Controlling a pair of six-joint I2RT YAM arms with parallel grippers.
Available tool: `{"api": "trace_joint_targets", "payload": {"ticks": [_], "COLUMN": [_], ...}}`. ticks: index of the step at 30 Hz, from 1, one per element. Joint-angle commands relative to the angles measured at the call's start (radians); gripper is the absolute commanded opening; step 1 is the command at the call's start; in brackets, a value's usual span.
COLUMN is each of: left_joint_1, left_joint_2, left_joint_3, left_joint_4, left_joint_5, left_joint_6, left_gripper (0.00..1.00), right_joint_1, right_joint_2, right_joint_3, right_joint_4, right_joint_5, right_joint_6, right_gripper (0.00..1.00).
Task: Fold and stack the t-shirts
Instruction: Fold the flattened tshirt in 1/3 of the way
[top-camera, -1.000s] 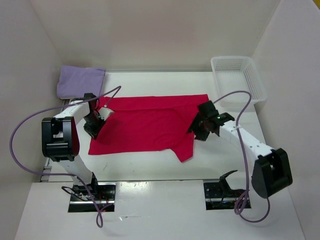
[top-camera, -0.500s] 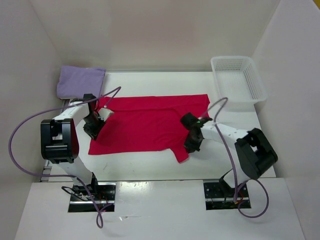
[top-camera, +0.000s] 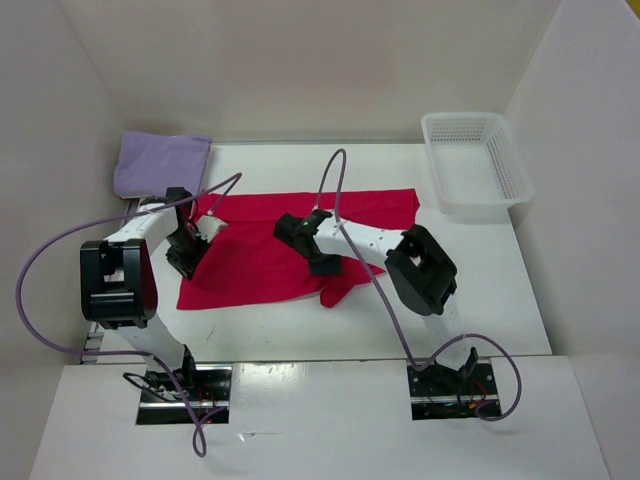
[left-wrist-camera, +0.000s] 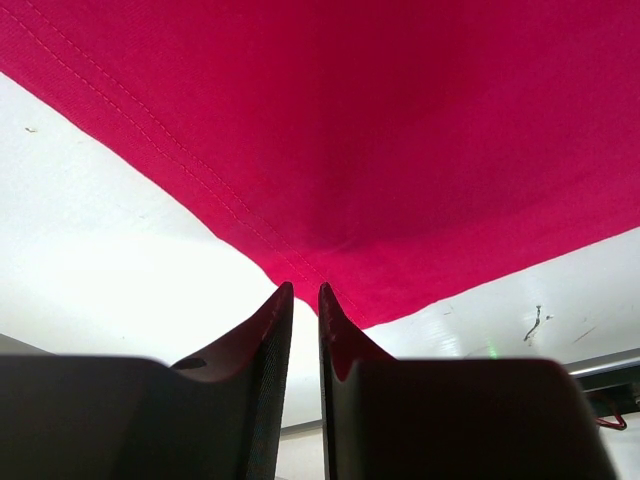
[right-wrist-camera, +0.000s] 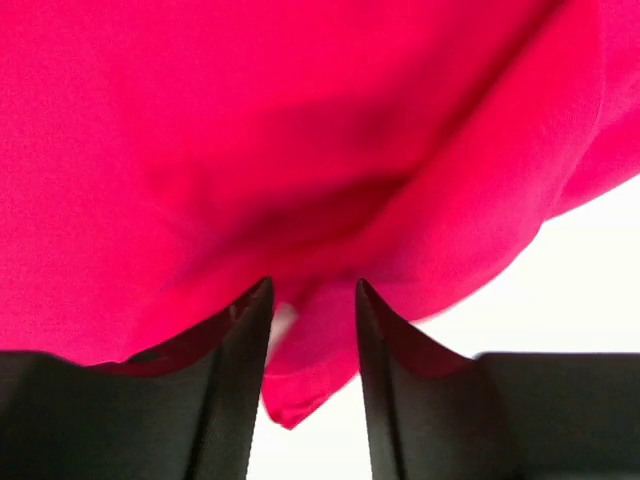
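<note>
Both at red t-shirt (top-camera: 255, 265): left end effector (left-wrist-camera: 305, 287) nearly shut above hem, right end effector (right-wrist-camera: 313, 283) half-open over fold.

1 overhead view from behind, 2 close wrist views; shared: red t-shirt (top-camera: 250, 268)

Your right gripper (right-wrist-camera: 313, 286): dark fingers (right-wrist-camera: 225, 400) parted, tips up against the red t-shirt (right-wrist-camera: 250, 130). Cloth fills your whole upper frame, creased and bunched above the tips. One fold hangs down into the gap. White table (right-wrist-camera: 570, 290) shows lower right and below the fold.
</note>
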Motion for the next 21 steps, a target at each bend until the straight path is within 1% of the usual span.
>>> {"api": "trace_joint_targets", "payload": {"ticks": [1, 4, 5, 6, 7, 8, 9, 10, 11, 12, 13, 14, 15, 16, 19, 21], "left_joint_1": [0.003, 0.003, 0.003, 0.003, 0.003, 0.003, 0.003, 0.003, 0.003, 0.003, 0.003, 0.003, 0.003, 0.003, 0.003, 0.003], "left_joint_2": [-0.04, -0.05, -0.05, -0.05, -0.05, -0.05, -0.05, -0.05, -0.05, -0.05, -0.05, -0.05, -0.05, -0.05, -0.05, -0.05], "left_joint_3": [-0.005, -0.005, -0.005, -0.005, -0.005, -0.005, -0.005, -0.016, -0.016, -0.016, -0.016, -0.025, -0.025, -0.025, -0.025, -0.025], "left_joint_4": [-0.022, -0.032, -0.032, -0.032, -0.032, -0.032, -0.032, -0.032, -0.032, -0.023, -0.022, -0.022, -0.022, -0.022, -0.022, -0.022], "left_joint_5": [0.012, 0.012, 0.003, 0.003, 0.003, 0.003, 0.003, 0.003, 0.003, 0.012, 0.012, 0.012, 0.012, 0.012, 0.012, 0.012], "left_joint_6": [0.02, 0.02, 0.02, 0.029, 0.029, 0.029, 0.029, 0.029, 0.029, 0.029, 0.029, 0.029, 0.029, 0.029, 0.029, 0.029], "left_gripper": [0.23, 0.23, 0.23, 0.23, 0.23, 0.23, 0.23, 0.23, 0.23, 0.23, 0.23, 0.23, 0.23, 0.23, 0.23, 0.23], "right_joint_1": [-0.006, -0.016, -0.016, -0.016, -0.016, -0.036, -0.049, -0.071, -0.104, -0.194, -0.245, -0.291, -0.364, -0.387, -0.414, -0.414], "right_joint_2": [-0.006, -0.038, -0.067, -0.149, -0.203, -0.26, -0.382, -0.444, -0.504, -0.559, -0.651, -0.683, -0.709, -0.739, -0.719, -0.693], "right_joint_3": [0.092, 0.072, 0.052, 0.026, -0.048, -0.095, -0.145, -0.266, -0.334, -0.403, -0.535, -0.593, -0.638, -0.694, -0.716, -0.716], "right_joint_4": [-0.001, 0.086, 0.118, 0.156, 0.24, 0.281, 0.311, 0.36, 0.373, 0.373, 0.384, 0.384, 0.384, 0.384, 0.395, 0.448], "right_joint_5": [0.071, -0.002, -0.051, -0.077, -0.106, -0.164, -0.191, -0.217, -0.275, -0.307, -0.336, -0.353, -0.366, -0.375, -0.364, -0.374], "right_joint_6": [-0.075, -0.136, -0.167, -0.167, -0.167, -0.167, -0.123, -0.089, -0.049, 0.028, 0.052, 0.066, 0.066, 0.066, 0.032, 0.014], "right_gripper": [0.45, 0.51, 0.53, 0.54, 0.57, 0.57, 0.57, 0.57, 0.54, 0.52, 0.48, 0.45, 0.45, 0.44, 0.44, 0.48]}}
